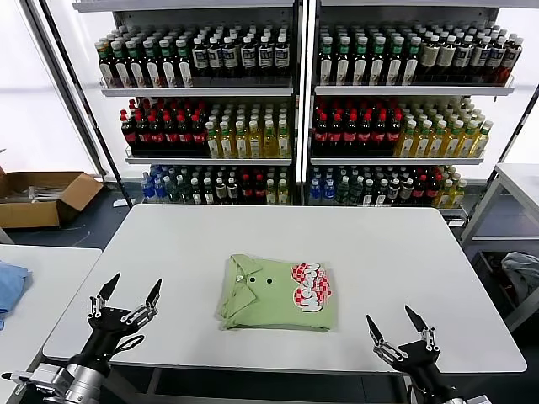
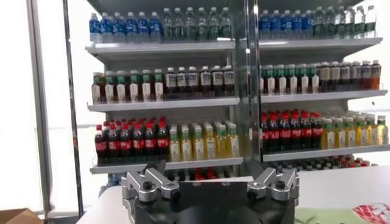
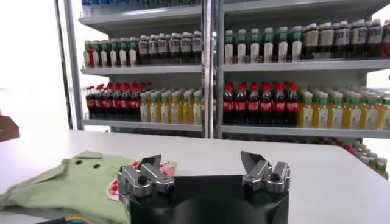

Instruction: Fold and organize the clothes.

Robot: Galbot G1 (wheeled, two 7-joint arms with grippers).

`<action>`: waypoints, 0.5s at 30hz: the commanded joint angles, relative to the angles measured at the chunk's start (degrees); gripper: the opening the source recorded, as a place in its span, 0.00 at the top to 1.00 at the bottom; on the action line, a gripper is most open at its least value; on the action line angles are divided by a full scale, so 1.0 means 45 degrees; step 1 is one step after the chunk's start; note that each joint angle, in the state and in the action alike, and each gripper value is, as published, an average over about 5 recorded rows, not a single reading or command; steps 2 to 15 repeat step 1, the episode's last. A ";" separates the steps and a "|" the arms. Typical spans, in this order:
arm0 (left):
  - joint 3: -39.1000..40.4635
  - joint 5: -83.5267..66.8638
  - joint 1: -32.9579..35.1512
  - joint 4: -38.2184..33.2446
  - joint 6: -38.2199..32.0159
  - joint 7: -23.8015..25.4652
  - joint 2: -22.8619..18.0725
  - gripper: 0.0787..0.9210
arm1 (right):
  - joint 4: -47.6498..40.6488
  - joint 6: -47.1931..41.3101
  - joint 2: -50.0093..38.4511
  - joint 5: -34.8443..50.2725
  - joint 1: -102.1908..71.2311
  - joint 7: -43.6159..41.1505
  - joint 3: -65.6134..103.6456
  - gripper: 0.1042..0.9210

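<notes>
The light green polo shirt (image 1: 278,292) lies folded into a compact rectangle on the middle of the white table (image 1: 278,231), collar and dark buttons toward the left, red-and-white checkered print toward the right. It also shows in the right wrist view (image 3: 73,182), and a corner of it in the left wrist view (image 2: 341,216). My left gripper (image 1: 130,295) hovers open at the table's front left corner, away from the shirt. At the front right edge my right gripper (image 1: 396,322) is open too. Neither holds anything.
Shelves of bottled drinks (image 1: 295,109) stand behind the table. A cardboard box (image 1: 42,198) sits on the floor at far left. A blue cloth (image 1: 10,286) lies on a second table at left. Grey-blue fabric (image 1: 522,273) lies at the far right.
</notes>
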 commanded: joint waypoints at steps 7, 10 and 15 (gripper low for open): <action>-0.0261 -0.0494 0.0056 -0.0021 -0.0053 0.0173 -0.0002 0.12 | 0.0154 -0.0105 0.0185 0.0083 -0.0275 -0.0148 0.0050 0.12; -0.0261 -0.0494 0.0056 -0.0021 -0.0053 0.0173 -0.0002 0.12 | 0.0154 -0.0105 0.0185 0.0083 -0.0275 -0.0148 0.0050 0.12; -0.0261 -0.0494 0.0056 -0.0021 -0.0053 0.0173 -0.0002 0.12 | 0.0154 -0.0105 0.0185 0.0083 -0.0275 -0.0148 0.0050 0.12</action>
